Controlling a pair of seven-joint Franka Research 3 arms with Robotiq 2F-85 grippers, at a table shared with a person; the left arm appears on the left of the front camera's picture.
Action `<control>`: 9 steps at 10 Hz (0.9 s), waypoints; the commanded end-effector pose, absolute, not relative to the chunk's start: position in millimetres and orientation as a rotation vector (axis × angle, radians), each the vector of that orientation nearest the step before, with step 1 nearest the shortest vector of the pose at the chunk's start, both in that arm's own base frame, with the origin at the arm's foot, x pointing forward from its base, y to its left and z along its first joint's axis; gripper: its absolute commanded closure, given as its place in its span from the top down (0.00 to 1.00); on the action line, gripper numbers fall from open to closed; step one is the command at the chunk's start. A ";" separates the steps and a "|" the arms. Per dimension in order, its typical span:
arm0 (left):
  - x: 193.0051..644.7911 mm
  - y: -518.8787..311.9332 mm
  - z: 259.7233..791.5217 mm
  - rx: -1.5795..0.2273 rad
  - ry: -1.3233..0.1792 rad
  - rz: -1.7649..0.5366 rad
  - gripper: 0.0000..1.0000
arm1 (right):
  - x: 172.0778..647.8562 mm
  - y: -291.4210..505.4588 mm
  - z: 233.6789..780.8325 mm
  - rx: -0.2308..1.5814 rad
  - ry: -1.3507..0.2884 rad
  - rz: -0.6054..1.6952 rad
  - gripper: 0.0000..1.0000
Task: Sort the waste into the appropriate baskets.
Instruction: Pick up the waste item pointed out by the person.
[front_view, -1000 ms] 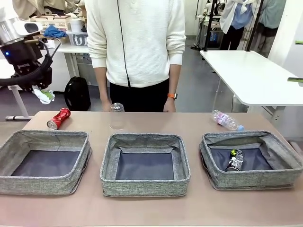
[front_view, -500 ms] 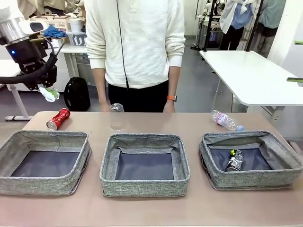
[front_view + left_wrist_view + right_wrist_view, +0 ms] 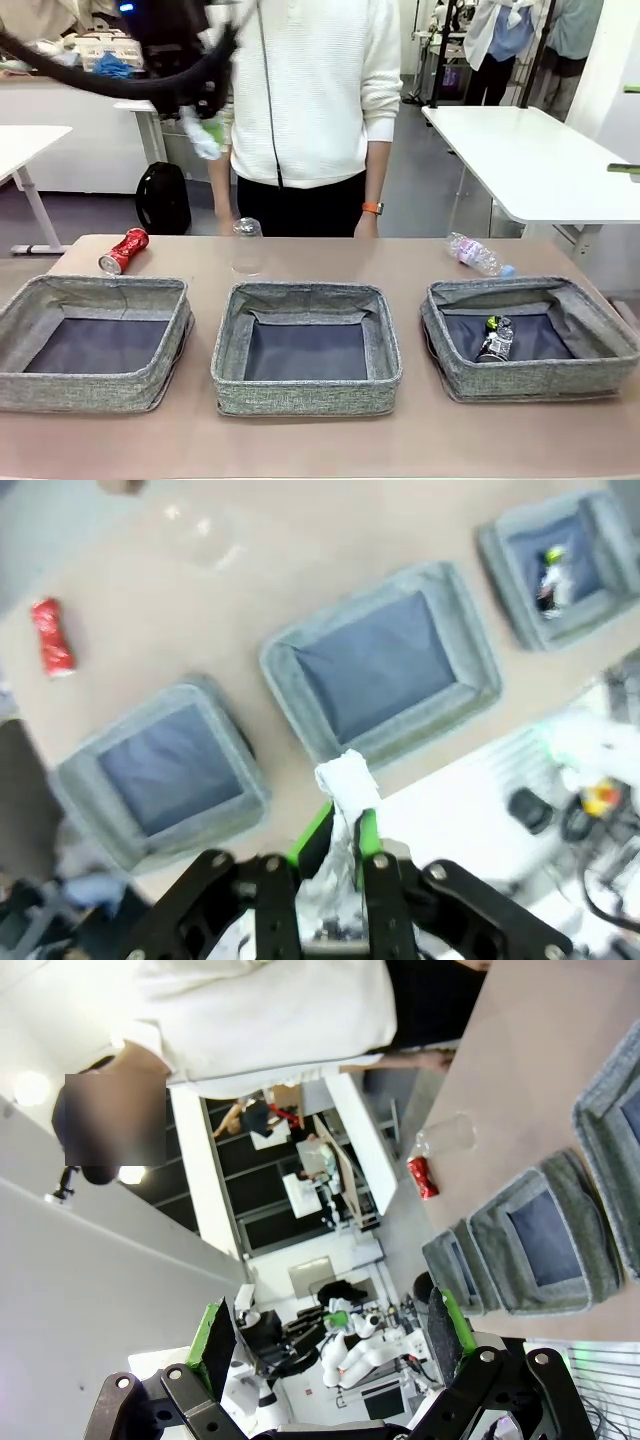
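Here, left gripper [image 3: 341, 825]: pinched narrow on the paper ball [image 3: 346, 778], its green pads pressing on two sides of the ball.
Left arm [image 3: 120, 75]: raised high at the upper left of the front view, in front of the person [image 3: 310, 90]. The ball hangs under the gripper, well above the table [image 3: 320, 440].
Ball from the left wrist: seen against the strip of table just beside the middle bin's [image 3: 305, 293] rim.
Right gripper [image 3: 330, 1332]: jaws spread wide, pointing along the table toward its left end.
Left bin [image 3: 100, 290]: near the table's left end, dark bottom showing.
Middle bin: between the other two, dark bottom showing.
Right bin [image 3: 530, 378]: holds the dark can [image 3: 496, 340], which lies near its middle.
Red can [image 3: 124, 250]: on its side on the table, behind the left bin.
Cup [image 3: 247, 245]: on the table just behind the middle bin, in front of the person.
Bottle [image 3: 478, 254]: lying on the table behind the right bin, blue cap toward the right.
Person: standing at the far edge, arms down.
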State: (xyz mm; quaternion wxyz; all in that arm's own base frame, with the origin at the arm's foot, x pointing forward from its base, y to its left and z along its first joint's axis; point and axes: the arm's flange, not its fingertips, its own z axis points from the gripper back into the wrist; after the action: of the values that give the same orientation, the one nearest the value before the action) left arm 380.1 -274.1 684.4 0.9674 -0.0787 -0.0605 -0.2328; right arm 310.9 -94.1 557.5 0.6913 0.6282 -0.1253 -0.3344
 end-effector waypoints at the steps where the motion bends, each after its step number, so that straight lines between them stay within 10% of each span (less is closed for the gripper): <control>1: 409.0 -318.8 695.8 -0.074 -0.058 -0.590 0.11 | 314.2 -93.0 557.7 1.423 -0.298 -0.724 1.00; 9: 438.8 -410.3 752.6 -0.094 0.083 -0.528 0.11 | 314.2 -93.0 557.7 1.423 -0.298 -0.724 1.00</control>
State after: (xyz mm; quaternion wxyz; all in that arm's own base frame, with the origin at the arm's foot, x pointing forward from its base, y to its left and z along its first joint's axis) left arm 427.0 -398.1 722.4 0.9609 -0.0510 0.0427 -0.2687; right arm 310.9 -94.1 557.2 0.6914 0.6281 -0.1248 -0.3345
